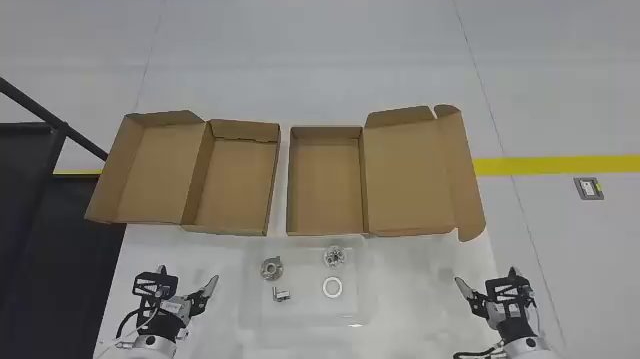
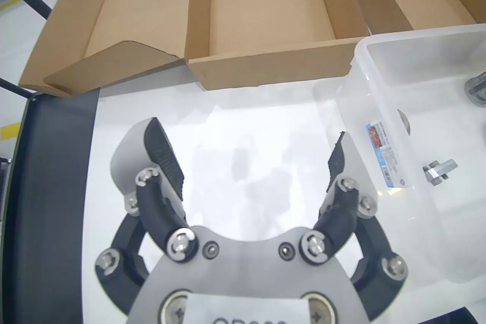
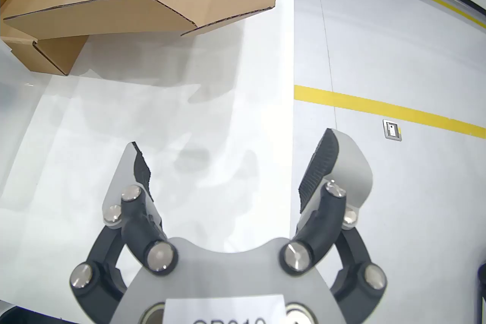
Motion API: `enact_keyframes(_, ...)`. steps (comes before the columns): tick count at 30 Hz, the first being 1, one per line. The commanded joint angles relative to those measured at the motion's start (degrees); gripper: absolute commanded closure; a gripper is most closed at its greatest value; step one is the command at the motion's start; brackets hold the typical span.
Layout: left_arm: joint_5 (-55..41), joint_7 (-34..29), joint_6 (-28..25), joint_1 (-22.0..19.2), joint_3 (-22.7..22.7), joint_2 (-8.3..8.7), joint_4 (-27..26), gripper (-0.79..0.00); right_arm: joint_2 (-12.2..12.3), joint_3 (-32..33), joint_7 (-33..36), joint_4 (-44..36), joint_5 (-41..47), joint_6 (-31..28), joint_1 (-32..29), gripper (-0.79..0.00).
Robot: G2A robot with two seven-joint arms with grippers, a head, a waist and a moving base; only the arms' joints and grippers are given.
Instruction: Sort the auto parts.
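The white surface (image 1: 420, 289) carries a left box (image 1: 235, 184) and a right box (image 1: 325, 184), both open and side by side, and just before them a clear bin (image 1: 300, 319) holding the auto parts: a hub (image 1: 271, 269), a gear (image 1: 334, 256), a ring (image 1: 333, 287) and a bracket (image 1: 281, 294). For a first pick, I judge an arm should drop over one part, clear the bin wall and close across its narrow width. The left gripper (image 2: 246, 135) sits raised beside the bin and the right gripper (image 3: 231, 143) near the surface's right edge, both facing the boxes, jaws spread wide and holding nothing
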Motion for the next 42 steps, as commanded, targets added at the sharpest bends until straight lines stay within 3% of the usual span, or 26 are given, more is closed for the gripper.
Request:
enact_keyframes(1,0.0,0.0,0.0,0.0,0.0,0.0,0.0,-0.785,0.0,0.0,0.0,0.0,0.0,0.0,0.0,-0.784)
enact_keyframes(10,0.0,0.0,0.0,0.0,0.0,0.0,0.0,-0.785,0.0,0.0,0.0,0.0,0.0,0.0,0.0,-0.784)
enact_keyframes(15,-5.5,3.6,-5.4,0.4,-2.6,0.1,-1.2,-0.785,0.1,0.2,0.5,-2.4,-1.8,-1.6,-0.1,-0.785)
enact_keyframes(18,-7.7,6.3,-10.4,1.5,-4.7,0.32,-1.9,-0.785,0.3,-0.2,5.1,-8.1,-4.4,-3.6,-0.3,-0.785)
enact_keyframes(25,-13.0,8.9,-24.7,3.5,-10.7,1.14,-2.4,-0.785,0.7,-7.6,29.5,-19.9,-9.2,-16.7,5.2,-0.785)
enact_keyframes(27,-13.9,9.0,-28.2,4.0,-11.6,1.32,-2.2,-0.785,0.7,-8.1,30.9,-20.1,-8.7,-17.3,5.9,-0.785)
enact_keyframes(42,-13.9,9.0,-28.2,4.0,-11.6,1.32,-2.2,-0.785,0.7,-8.5,30.6,-20.1,-8.5,-17.9,5.9,-0.785)
